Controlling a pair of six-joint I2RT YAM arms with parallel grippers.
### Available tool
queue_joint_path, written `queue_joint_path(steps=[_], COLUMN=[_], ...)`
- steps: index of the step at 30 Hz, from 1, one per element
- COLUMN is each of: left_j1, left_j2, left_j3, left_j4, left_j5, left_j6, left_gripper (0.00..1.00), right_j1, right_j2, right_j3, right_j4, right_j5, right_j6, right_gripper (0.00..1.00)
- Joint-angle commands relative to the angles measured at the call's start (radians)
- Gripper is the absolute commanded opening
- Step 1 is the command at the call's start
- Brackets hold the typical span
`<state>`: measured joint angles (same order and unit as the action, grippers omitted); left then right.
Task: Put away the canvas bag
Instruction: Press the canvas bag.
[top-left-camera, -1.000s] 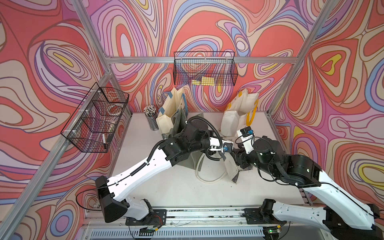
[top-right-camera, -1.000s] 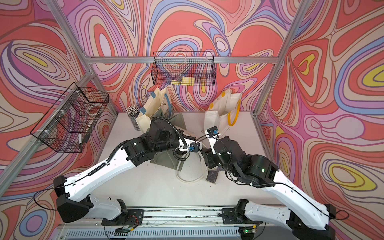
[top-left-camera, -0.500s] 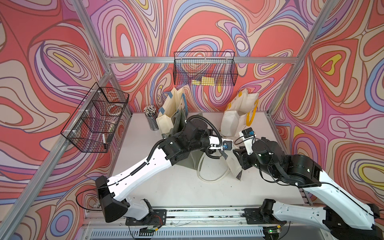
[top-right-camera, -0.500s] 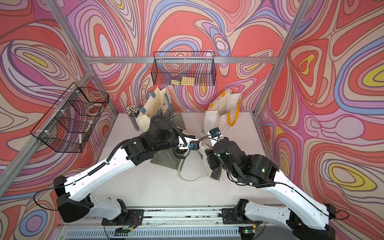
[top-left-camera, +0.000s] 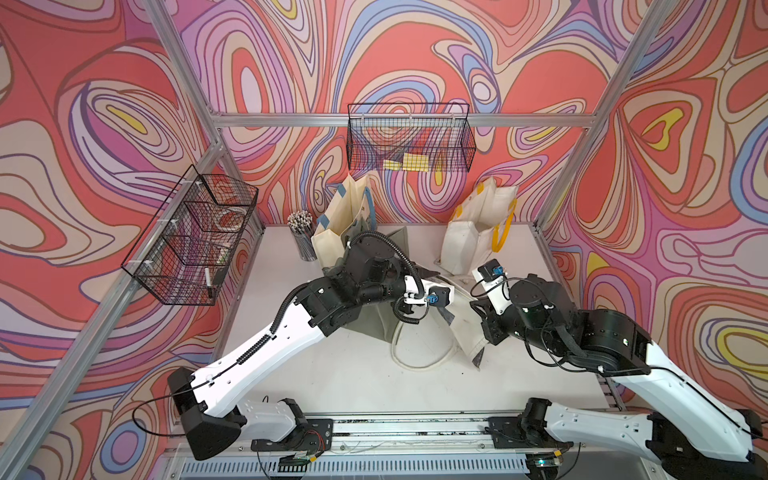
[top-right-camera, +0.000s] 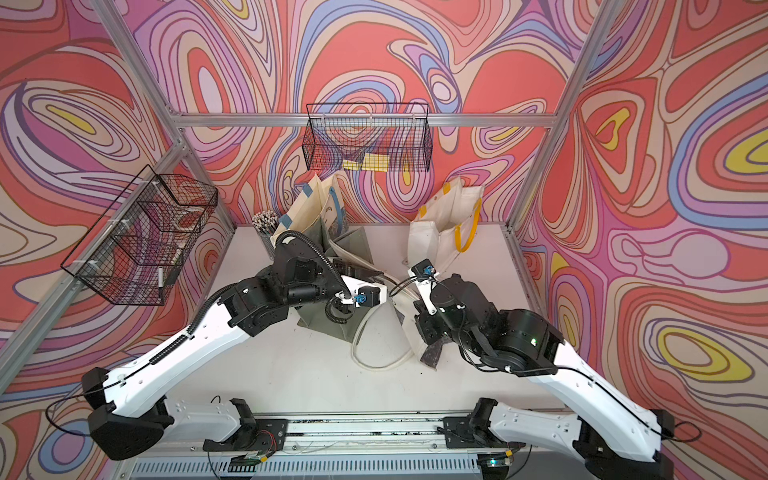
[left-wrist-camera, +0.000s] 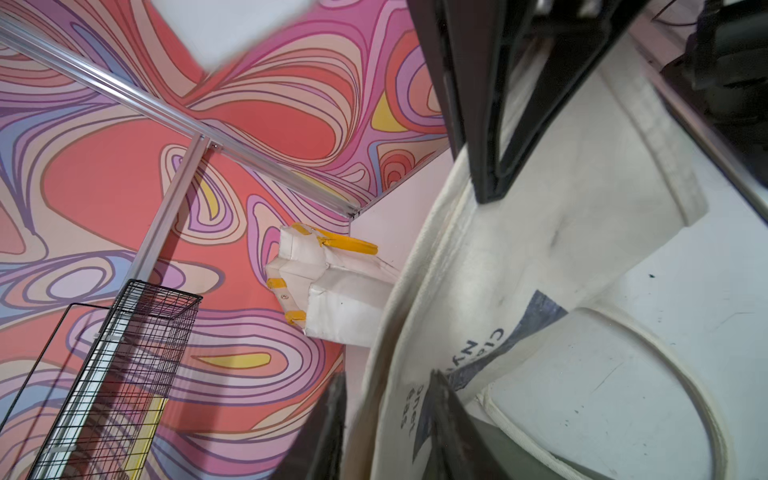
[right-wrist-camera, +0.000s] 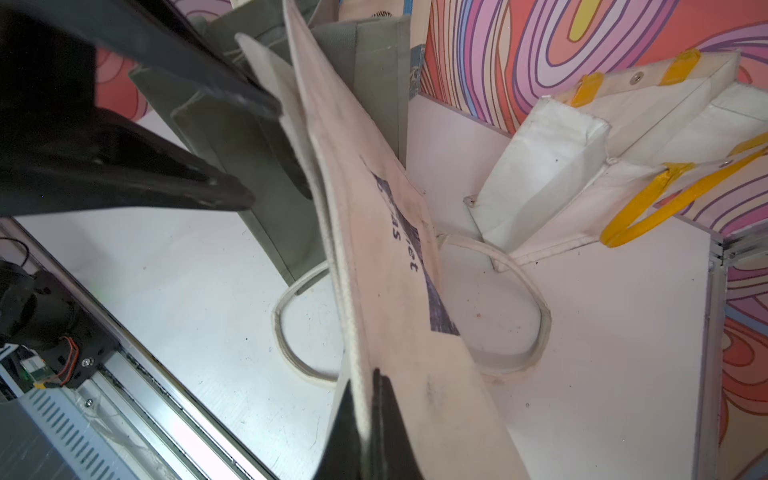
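Observation:
The canvas bag is cream with a dark print and stands on edge mid-table between the two arms in both top views. Its handle loops lie on the table. My right gripper is shut on the bag's stitched upper edge, seen at the bag's right side in a top view. My left gripper is open, its fingers standing apart on either side of the bag's rim without pinching it. From the right wrist view, the left gripper sits at the bag's far end.
A grey-green bag stands under the left arm. A cream bag with blue handles and a pencil cup stand at the back. A white bag with yellow handles is at the back right. Wire baskets hang on the rear wall and left wall.
The left gripper has opened and let go of the bag's rim. The right gripper has closed on the bag's edge. The bag has shifted slightly.

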<state>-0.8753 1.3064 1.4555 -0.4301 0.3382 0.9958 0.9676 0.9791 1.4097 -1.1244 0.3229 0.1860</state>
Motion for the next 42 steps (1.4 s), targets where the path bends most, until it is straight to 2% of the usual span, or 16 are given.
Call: queue_joint_path(steps=[1,7,12,20,24,26,29,31,35,39,42], left_j1=[0.002,-0.02,-0.031,-0.039,-0.048,-0.051,-0.051,-0.051,-0.044,-0.016,-0.001], left_j2=[-0.016,0.049,0.093,0.18,0.218,0.226,0.229,0.229,0.202,0.185,0.177], left_j3=[0.045,0.12,0.138,0.192,0.215,0.221,0.217,0.205,0.13,0.097,0.086], left_j4=[-0.043,-0.149,-0.138,-0.176,-0.195,-0.197,-0.179,-0.145,0.028,0.134,0.161], left_j5=[0.141,0.151,0.157,0.174,0.173,0.172,0.143,0.098,-0.021,-0.047,-0.048], left_j6=[0.006,0.071,0.085,0.073,0.066,0.064,0.068,0.053,-0.024,-0.126,-0.173], left_gripper=[0.63,0.65,0.65,0.6,0.46,0.3,0.0,0.0,0.0,0.0,0.0], right_j1=[0.0,0.0,0.0,0.0,0.0,0.0,0.0,0.0,0.0,0.0,0.0], right_j2=[-0.002,0.012,0.019,0.009,0.013,0.016,0.006,-0.01,-0.062,-0.127,-0.15], right_j3=[0.035,0.073,0.087,0.1,0.097,0.1,0.093,0.081,0.06,0.064,0.076], right_j4=[0.028,0.045,0.052,0.092,0.111,0.115,0.12,0.126,0.123,0.127,0.091], right_j5=[-0.04,-0.095,-0.123,-0.123,-0.13,-0.125,-0.098,-0.051,0.098,0.169,0.194], right_j6=[-0.053,-0.121,-0.156,-0.197,-0.21,-0.216,-0.217,-0.197,-0.136,-0.081,-0.042], right_gripper=[0.0,0.0,0.0,0.0,0.0,0.0,0.0,0.0,0.33,0.52,0.59])
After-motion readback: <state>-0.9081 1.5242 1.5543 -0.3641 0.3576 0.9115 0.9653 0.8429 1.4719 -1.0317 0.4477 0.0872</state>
